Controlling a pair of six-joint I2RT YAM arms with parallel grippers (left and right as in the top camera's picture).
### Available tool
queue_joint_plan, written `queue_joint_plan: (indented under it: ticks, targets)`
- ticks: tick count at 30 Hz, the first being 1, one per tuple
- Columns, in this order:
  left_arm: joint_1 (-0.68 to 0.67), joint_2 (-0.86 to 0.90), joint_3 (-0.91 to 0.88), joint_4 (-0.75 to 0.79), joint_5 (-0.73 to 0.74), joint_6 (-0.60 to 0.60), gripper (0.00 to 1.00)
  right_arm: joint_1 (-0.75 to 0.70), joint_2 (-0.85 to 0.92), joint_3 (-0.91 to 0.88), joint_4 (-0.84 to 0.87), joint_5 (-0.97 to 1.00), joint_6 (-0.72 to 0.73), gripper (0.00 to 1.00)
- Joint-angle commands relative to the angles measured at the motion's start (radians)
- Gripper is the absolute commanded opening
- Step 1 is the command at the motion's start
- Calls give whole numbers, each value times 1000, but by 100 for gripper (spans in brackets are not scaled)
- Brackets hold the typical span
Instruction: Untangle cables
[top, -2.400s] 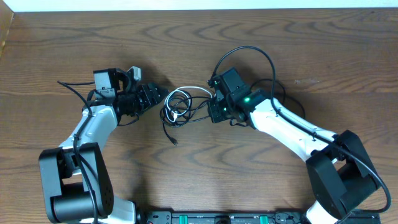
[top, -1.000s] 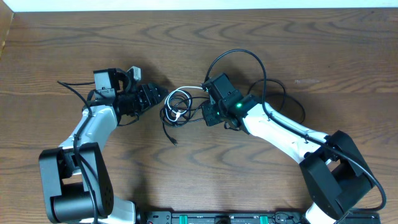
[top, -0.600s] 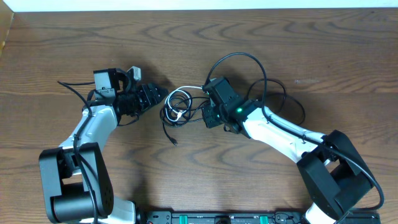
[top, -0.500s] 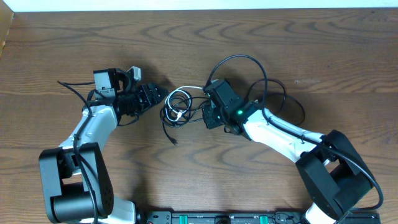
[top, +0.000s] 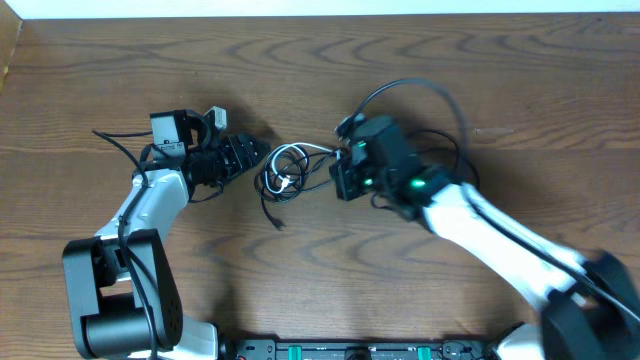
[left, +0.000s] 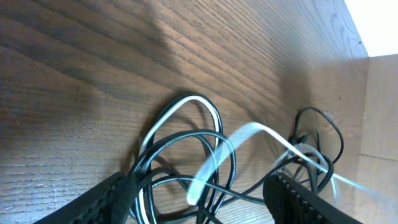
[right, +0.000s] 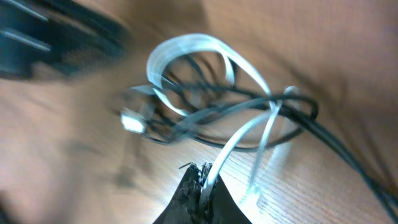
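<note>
Dark wood-grain table (top: 420, 60) runs under both arms, with the cables (top: 285, 170) bunched in a small knot at its middle, between the two grippers.

Closest up, in the right wrist view, the right gripper (right: 200, 177) has its fingers pinched together on the white cable (right: 189, 40), which rises from the tips and curls into a loop over the black cables (right: 298, 115). A second ago those fingers were still slightly apart. Since half a second ago the right arm (top: 500, 235) has lifted a little, and the white strand now stretches out from the knot toward it. The knot itself has barely shifted, and the loose black tail still trails toward the near edge of the table.

On the far side of the knot, the left gripper (top: 258, 153) sits where it was, fingers spread wide with nothing between them, tips just beside the cables.

The right arm is smeared with motion from above, so its fingertips cannot be made out there. The right wrist view is blurred too, and a pale plug end near the loop is only a smudge. Which black strand crosses over which I cannot tell.
</note>
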Motion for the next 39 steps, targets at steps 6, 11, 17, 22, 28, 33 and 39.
queue_joint_plan:
  ticks: [6, 11, 17, 22, 28, 33, 39]
  targets:
    - [0, 5, 1, -2, 6, 24, 71, -85, -318, 4, -35, -187, 0, 1]
    - [0, 5, 1, -2, 6, 24, 71, -100, -437, 4, -37, -185, -95, 1]
    - [0, 5, 1, -2, 6, 24, 70, -107, -555, 4, 2, -162, -184, 1]
    - [0, 5, 1, -2, 6, 24, 71, -106, -601, 4, -43, 61, -187, 1]
    - [0, 5, 1, -2, 6, 24, 70, -106, -525, 4, -204, 291, -62, 1]
    - [0, 5, 1, -2, 6, 24, 71, -117, -410, 11, -246, 285, -2, 1]
    - [0, 5, 1, -2, 6, 24, 71, -203, -310, 231, -433, 92, 5, 1]
